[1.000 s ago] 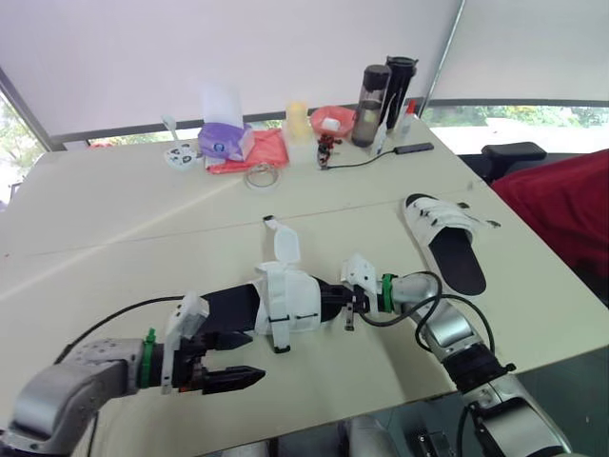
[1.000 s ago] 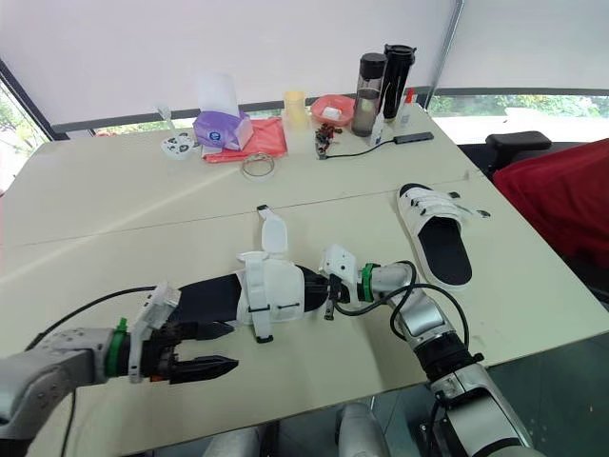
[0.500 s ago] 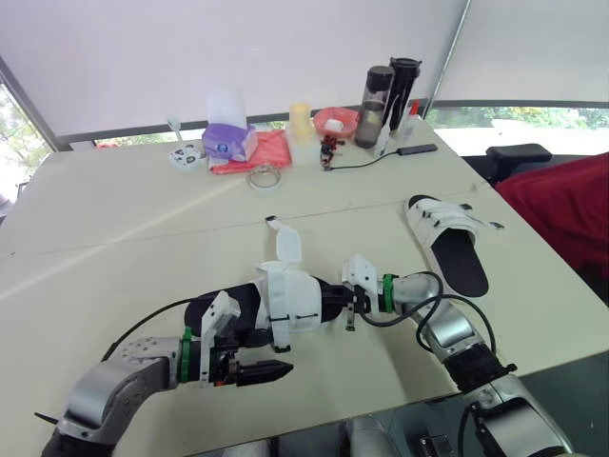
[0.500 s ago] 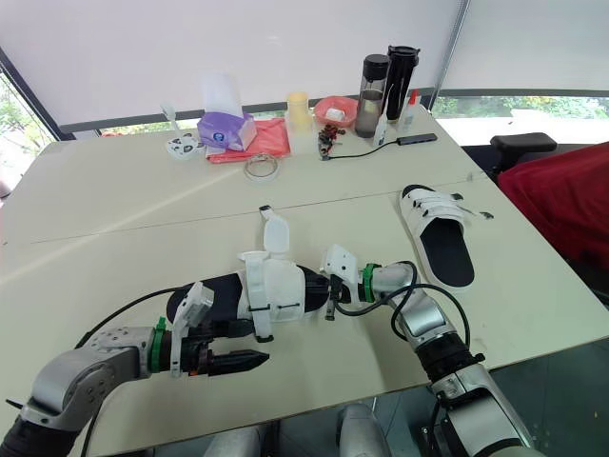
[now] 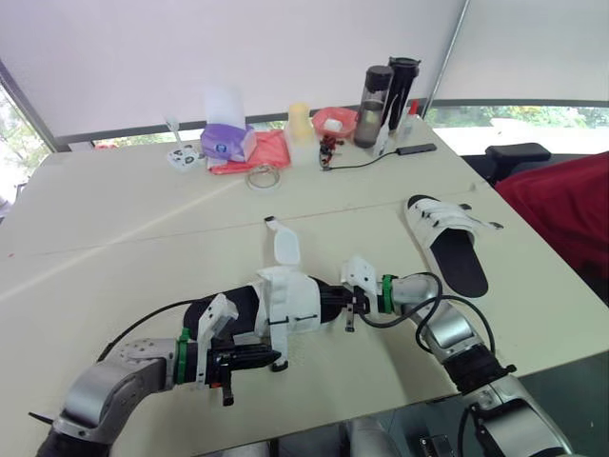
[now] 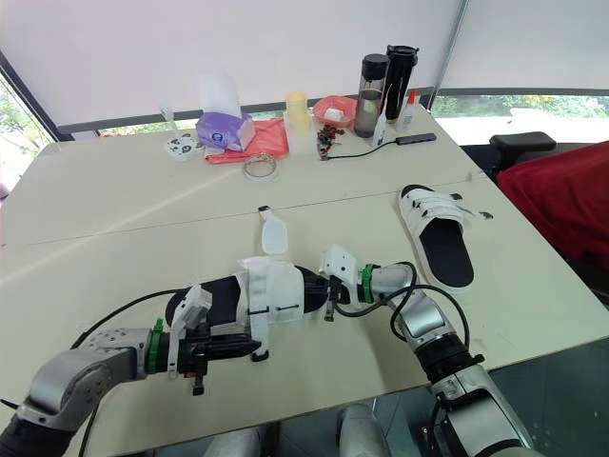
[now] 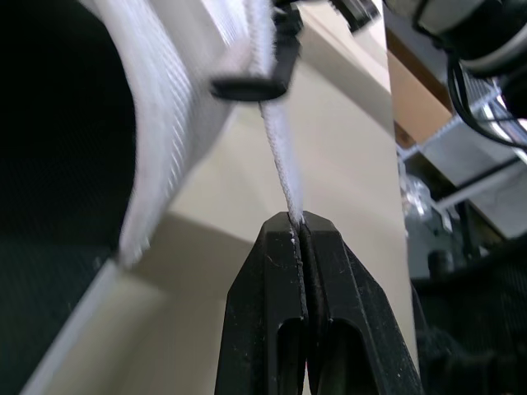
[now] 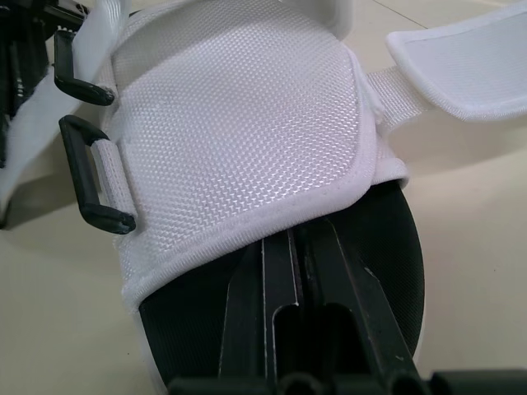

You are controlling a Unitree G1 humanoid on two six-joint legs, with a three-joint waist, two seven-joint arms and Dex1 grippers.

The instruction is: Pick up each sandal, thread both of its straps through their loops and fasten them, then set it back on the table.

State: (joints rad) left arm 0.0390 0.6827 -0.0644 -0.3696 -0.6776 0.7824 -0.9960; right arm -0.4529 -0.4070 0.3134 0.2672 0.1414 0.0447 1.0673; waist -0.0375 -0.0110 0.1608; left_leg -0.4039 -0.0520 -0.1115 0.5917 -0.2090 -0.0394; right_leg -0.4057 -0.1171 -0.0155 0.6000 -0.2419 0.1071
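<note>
The left gripper [image 7: 300,222] is pinched tight on the free end of a white strap [image 7: 278,152], its fingers pressed together with only the webbing between them. Just ahead of its tips the strap runs up to a black loop [image 7: 251,82] at the edge of the sandal's white upper. The right gripper [image 5: 335,303] faces it from the other side, fingers drawn together and clamped on the end of the sandal [image 5: 274,307] nearest the upper, on the black sole.

This sandal lies between the two grippers, its long axis running from one to the other across the desk [image 5: 114,252]. Its bare black heel is beside the left gripper. A second strap flap [image 5: 287,249] stands up on the side away from both grippers.

The desk is pale beige, under a white wall and windows. Beyond the right gripper and well apart lies the other sandal [image 5: 447,238], flat, pointing away from the robot. Farther off stand a purple tissue box [image 5: 226,143], a red cloth [image 5: 259,152], a tape roll [image 5: 260,177] and two dark bottles [image 5: 376,90].
</note>
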